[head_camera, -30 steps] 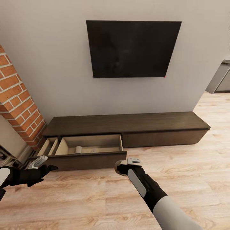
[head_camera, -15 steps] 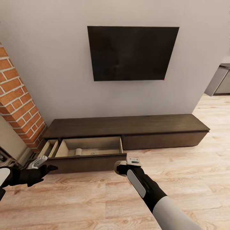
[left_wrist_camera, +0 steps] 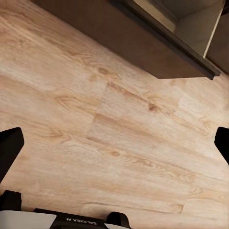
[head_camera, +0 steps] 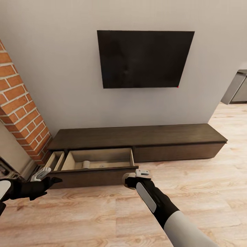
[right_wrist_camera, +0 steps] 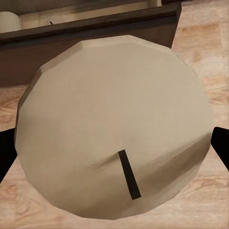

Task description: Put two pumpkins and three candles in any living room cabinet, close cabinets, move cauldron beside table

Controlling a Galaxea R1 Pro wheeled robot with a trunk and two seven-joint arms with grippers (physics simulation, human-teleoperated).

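The long dark brown cabinet [head_camera: 144, 135] stands against the wall under a black TV, with its left drawer [head_camera: 94, 173] pulled out. A grey-beige candle [head_camera: 85, 164] lies inside on the pale wood, also seen as the drawer candle [right_wrist_camera: 9, 21] in the right wrist view. My right gripper [head_camera: 132, 179] hovers just in front of the drawer's right end, shut on another candle [right_wrist_camera: 114, 124] with a short black wick. My left gripper [head_camera: 51, 179] is open over bare floor near the drawer's left end, its dark fingers [left_wrist_camera: 9, 148] spread wide.
A brick column [head_camera: 20, 113] stands left of the cabinet, with a narrower open compartment [head_camera: 55, 160] beside it. Wood floor [head_camera: 192, 192] stretches to the right toward a grey kitchen unit [head_camera: 236, 87].
The whole picture has shifted downward a little, so the camera has moved. Both grippers keep their pose, and the right one still holds the candle.
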